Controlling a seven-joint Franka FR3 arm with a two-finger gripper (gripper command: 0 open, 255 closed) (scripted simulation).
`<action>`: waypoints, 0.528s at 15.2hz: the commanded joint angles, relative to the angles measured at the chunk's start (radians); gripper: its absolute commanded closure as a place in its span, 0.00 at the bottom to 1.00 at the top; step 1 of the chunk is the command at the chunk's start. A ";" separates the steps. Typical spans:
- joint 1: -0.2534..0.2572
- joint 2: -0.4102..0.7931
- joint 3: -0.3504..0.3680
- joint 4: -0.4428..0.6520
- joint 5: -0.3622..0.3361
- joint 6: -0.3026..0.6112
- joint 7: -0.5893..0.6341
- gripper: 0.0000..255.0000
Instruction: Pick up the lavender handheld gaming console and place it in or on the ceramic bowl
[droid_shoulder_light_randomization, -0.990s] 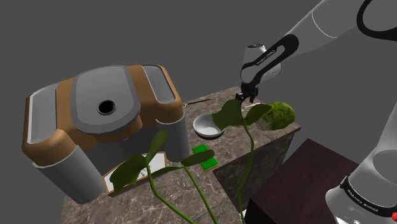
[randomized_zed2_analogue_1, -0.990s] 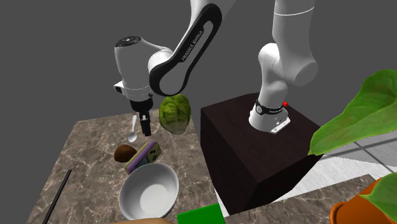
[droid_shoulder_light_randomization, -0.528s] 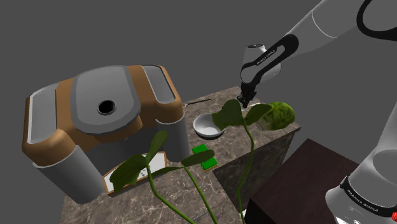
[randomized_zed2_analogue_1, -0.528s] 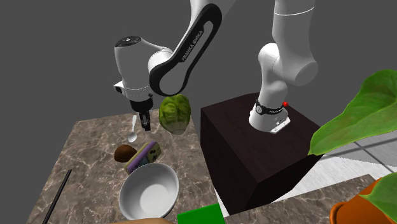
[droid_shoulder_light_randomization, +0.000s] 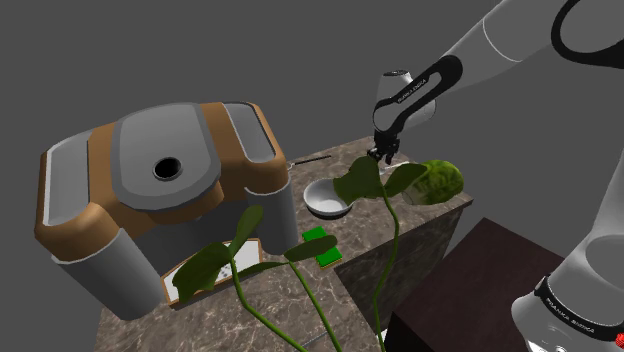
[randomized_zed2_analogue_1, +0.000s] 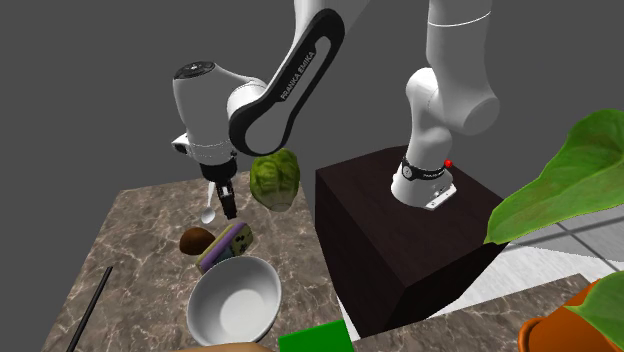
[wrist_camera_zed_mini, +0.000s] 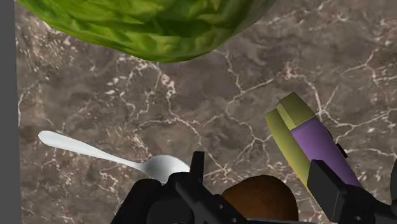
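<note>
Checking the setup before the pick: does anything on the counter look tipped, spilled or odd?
Nothing spilled or broken. The purple console seems tilted, not flat, beside the white bowl and a brown lump; the lettuce sits near the counter edge.

The arm (randomized_zed2_analogue_1: 284, 86) bears "FRANKA EMIKA" on its dark links.

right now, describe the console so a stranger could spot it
On the marble counter, find the white bowl; the console lies just beside it, toward the lettuce, next to a round brown lump. It is the only flat slab there, purple with a yellow-green end.
</note>
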 joint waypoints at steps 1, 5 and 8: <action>-0.014 0.048 0.040 0.063 0.012 -0.034 -0.159 0.00; -0.029 0.134 0.132 0.171 0.005 -0.108 -0.456 0.00; -0.029 0.162 0.146 0.180 -0.002 -0.098 -0.500 0.00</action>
